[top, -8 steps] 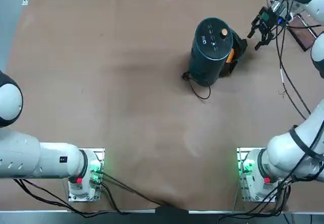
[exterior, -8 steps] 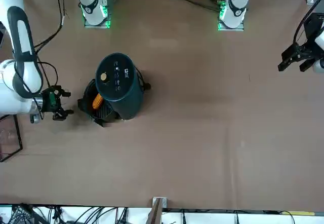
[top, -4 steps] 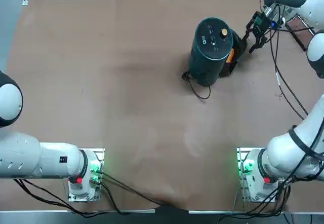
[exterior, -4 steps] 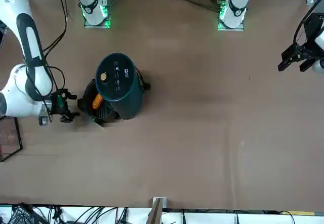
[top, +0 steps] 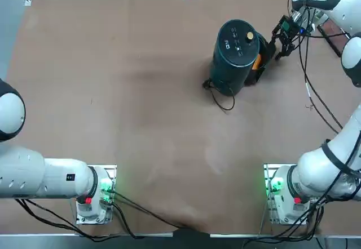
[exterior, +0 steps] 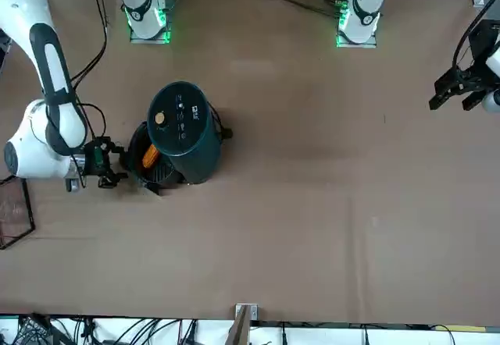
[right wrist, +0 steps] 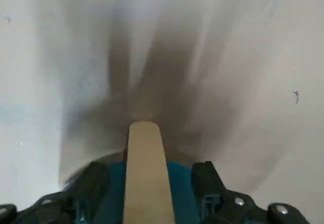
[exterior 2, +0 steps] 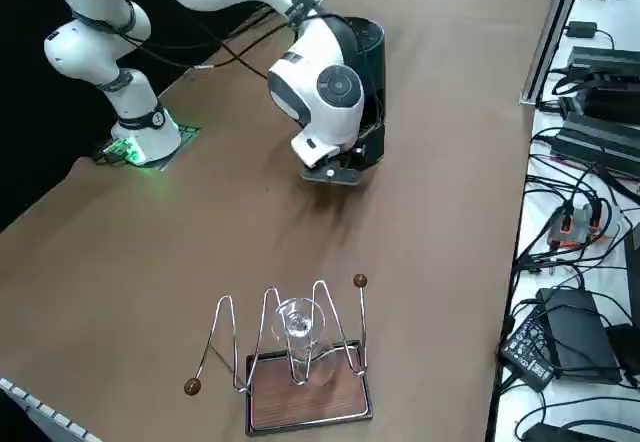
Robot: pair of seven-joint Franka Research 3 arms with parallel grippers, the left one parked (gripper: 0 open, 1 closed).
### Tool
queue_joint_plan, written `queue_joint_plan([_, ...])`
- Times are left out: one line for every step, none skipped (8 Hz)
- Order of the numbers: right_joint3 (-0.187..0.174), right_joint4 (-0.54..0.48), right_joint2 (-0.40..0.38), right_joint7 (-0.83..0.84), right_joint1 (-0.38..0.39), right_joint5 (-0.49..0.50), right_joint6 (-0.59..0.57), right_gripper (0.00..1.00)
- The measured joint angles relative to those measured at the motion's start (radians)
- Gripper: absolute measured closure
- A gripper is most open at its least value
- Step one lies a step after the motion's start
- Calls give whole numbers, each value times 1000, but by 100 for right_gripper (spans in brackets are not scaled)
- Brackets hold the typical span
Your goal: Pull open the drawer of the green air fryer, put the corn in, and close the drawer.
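A: Corn [top: 258, 61] is what we look for first. In the top view we see only an orange sliver of it in the pulled-out drawer [top: 262, 63], at about 3 o'clock from the green air fryer [top: 236, 54], whose body hides the rest.

B: We get a fuller look from the front view, where the corn [exterior: 149, 157] lies inside the open drawer [exterior: 150, 169], at 9 o'clock of the cylinder there.

A: And the right gripper [top: 280, 37]?

B: We place it just beside the drawer's outer end, fingers spread apart, with the drawer's handle between them. Whether a fingertip touches the handle, we cannot tell.

A: From the right side view we learn little: the arm's white wrist covers the drawer and most of the fryer [exterior 2: 370, 52].

B: In the right wrist view, we make out 2 dark fingers [right wrist: 91, 186] set apart, with a pale bar between them and only blurred shadow beyond.

A: A black power cord [top: 221, 98] loops out at 6 o'clock of the fryer in the top view.
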Motion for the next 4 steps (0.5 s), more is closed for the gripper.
queue_joint_plan([0,-3,0,0,0,5,8,9])
queue_joint_plan([0,-3,0,0,0,9,10,15])
queue_joint_plan([0,-3,0,0,1,11,10,35])
queue_joint_plan([0,-2,-4,0,2,12,9,55])
